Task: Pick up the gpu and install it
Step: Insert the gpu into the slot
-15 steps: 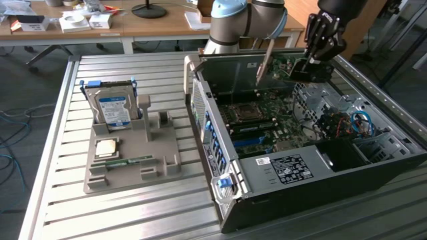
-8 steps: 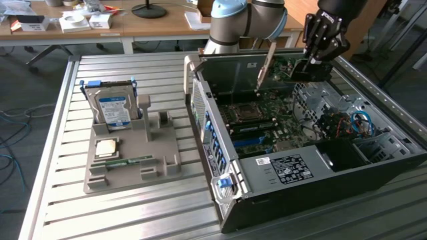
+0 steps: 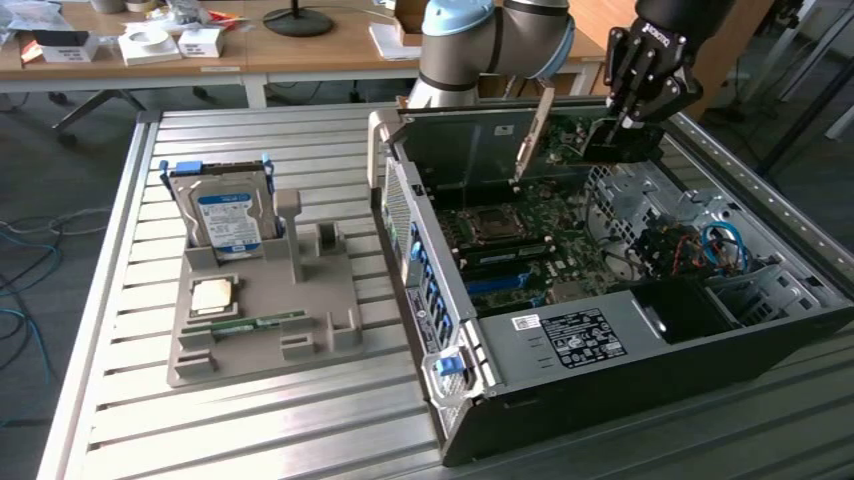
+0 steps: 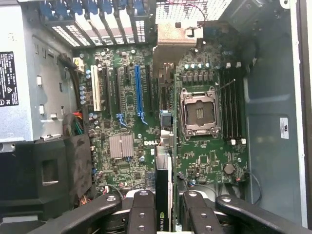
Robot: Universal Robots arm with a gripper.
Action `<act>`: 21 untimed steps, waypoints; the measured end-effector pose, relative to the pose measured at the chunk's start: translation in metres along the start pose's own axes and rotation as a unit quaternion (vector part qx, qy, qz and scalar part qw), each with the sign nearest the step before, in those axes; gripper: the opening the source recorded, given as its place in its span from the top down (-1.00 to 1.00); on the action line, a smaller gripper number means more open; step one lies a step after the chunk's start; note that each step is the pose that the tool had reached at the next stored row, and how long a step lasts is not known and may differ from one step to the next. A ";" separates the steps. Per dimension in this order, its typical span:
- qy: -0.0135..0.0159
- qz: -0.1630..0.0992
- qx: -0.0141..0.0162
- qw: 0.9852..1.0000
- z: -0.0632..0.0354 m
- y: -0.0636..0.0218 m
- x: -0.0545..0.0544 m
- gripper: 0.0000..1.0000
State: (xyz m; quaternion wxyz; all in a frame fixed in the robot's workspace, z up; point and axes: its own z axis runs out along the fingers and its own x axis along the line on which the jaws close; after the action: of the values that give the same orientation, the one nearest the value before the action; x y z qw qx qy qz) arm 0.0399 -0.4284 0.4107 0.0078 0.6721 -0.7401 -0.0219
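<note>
The gpu (image 3: pixel 567 148) is held between the jaws of the gripper (image 3: pixel 625 135). The motherboard (image 4: pixel 122 122) lies below them, so the pick-up is judged done and the card not yet seated.

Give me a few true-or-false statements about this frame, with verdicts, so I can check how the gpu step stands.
1. The gripper has its jaws closed on the gpu. True.
2. The gpu is seated in a slot. False: it is held above the motherboard of the open computer case.
3. The hard drive lies inside the case. False: it stands upright in the gray holder on the table, to the exterior view's left of the case.
4. A processor chip lies on the holder. True.
</note>
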 end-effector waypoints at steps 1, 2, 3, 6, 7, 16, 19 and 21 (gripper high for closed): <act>0.000 0.000 0.000 1.000 0.0000 0.0000 0.000 0.47; 0.000 0.000 0.000 1.000 0.0000 0.0000 0.000 0.47; 0.000 -0.002 0.000 1.000 0.0000 0.0000 0.000 0.47; 0.001 -0.014 0.000 1.000 0.0001 0.0003 0.000 0.47; 0.001 -0.016 0.000 1.000 0.0001 0.0004 0.000 0.47; 0.001 -0.016 0.000 1.000 0.0025 0.0019 0.000 0.47; 0.001 -0.016 0.000 1.000 0.0054 0.0035 0.000 0.47; 0.001 -0.016 0.000 1.000 0.0060 0.0037 0.000 0.47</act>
State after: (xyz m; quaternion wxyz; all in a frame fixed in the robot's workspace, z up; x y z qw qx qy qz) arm 0.0360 -0.4284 0.4048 0.0077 0.6839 -0.7292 -0.0214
